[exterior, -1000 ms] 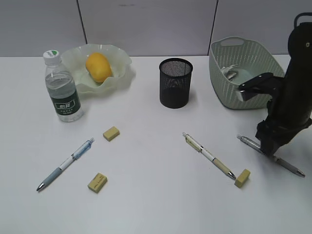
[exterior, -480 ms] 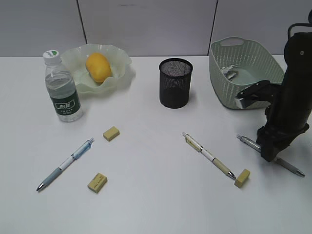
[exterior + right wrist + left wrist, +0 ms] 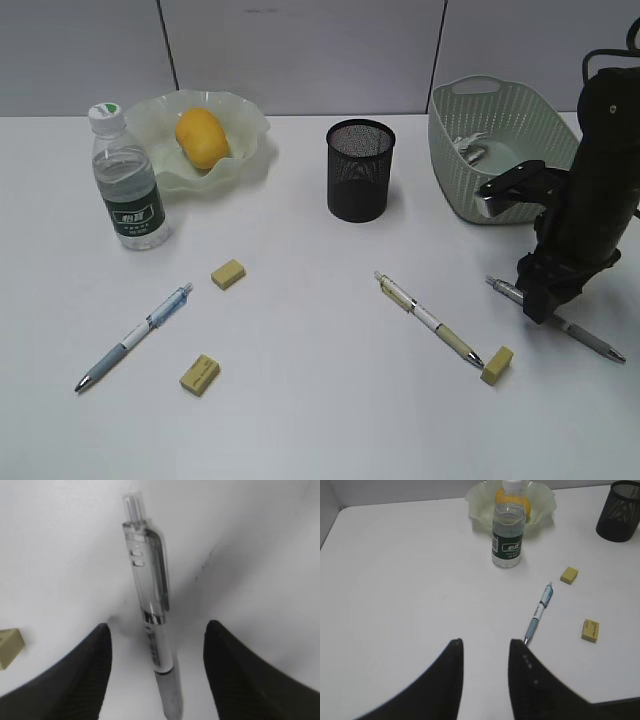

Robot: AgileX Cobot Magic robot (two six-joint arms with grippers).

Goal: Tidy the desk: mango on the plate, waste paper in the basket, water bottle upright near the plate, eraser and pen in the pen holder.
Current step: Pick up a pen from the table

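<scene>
My right gripper (image 3: 538, 300) is low over the desk (image 3: 320, 420), open, its jaws either side of a clear grey pen (image 3: 150, 595) without touching it. A cream pen (image 3: 430, 320) and an eraser (image 3: 497, 364) lie to its left. The mango (image 3: 202, 137) rests in the plate (image 3: 250, 120), and the water bottle (image 3: 126, 180) stands upright beside it. Waste paper (image 3: 470, 147) lies in the basket (image 3: 520, 120). The pen holder (image 3: 360, 170) stands at centre back. My left gripper (image 3: 485, 642) hangs open over bare desk, near a blue-grey pen (image 3: 538, 614).
Two more erasers (image 3: 228, 273) (image 3: 200, 373) lie on the left half, both to the right of the blue-grey pen (image 3: 135, 336). A grey panel wall runs behind the desk. The basket stands just behind my right arm.
My right arm has shifted a little to the left and settled lower over the grey pen. Nothing on the desk has moved.
</scene>
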